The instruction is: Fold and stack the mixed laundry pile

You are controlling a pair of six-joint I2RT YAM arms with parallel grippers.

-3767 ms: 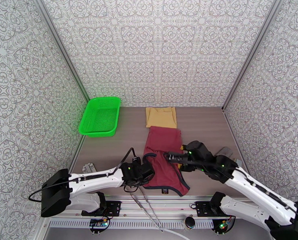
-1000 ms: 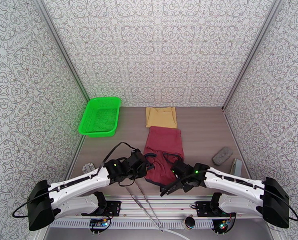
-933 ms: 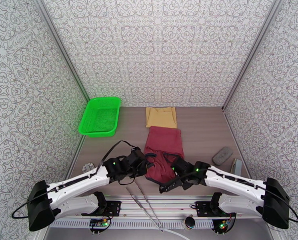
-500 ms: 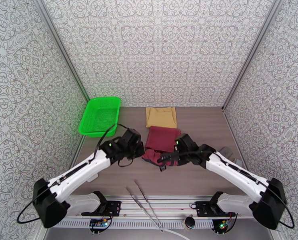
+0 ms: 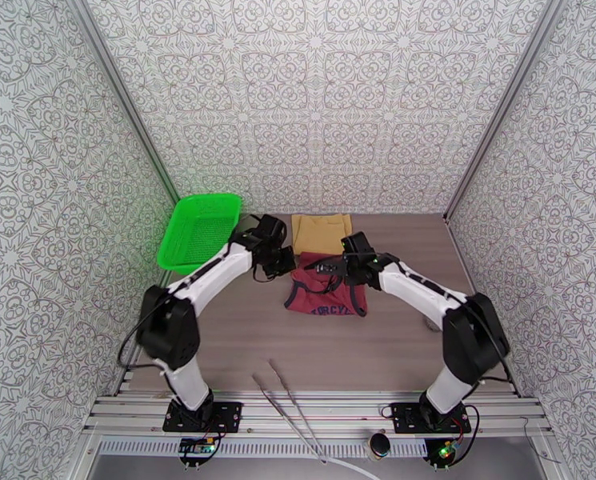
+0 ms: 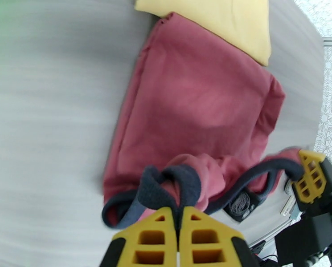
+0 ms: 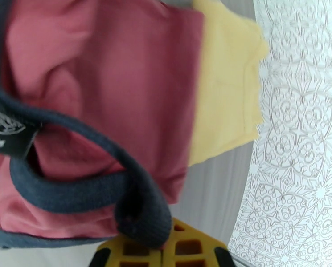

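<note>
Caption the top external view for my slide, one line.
Left gripper and right gripper shut on the far edge of the maroon tank top, next to the tan cloth.

Tank top [image 5: 327, 302] just before cloth [image 5: 322, 232], basket [image 5: 194, 267] to their left.

1. The overhead view was bright and even, with only faint, soft shadows on the table [image 5: 394, 346].
2. The green basket [image 5: 202, 231] threw a green tint onto the wall [image 5: 142, 222] beside it.
3. The left wrist view showed streaky motion blur across the table and a green cast in its top-left corner.
4. The right wrist view was soft; the maroon tank top [image 7: 121, 85] lay blurred close to the lens.
</note>
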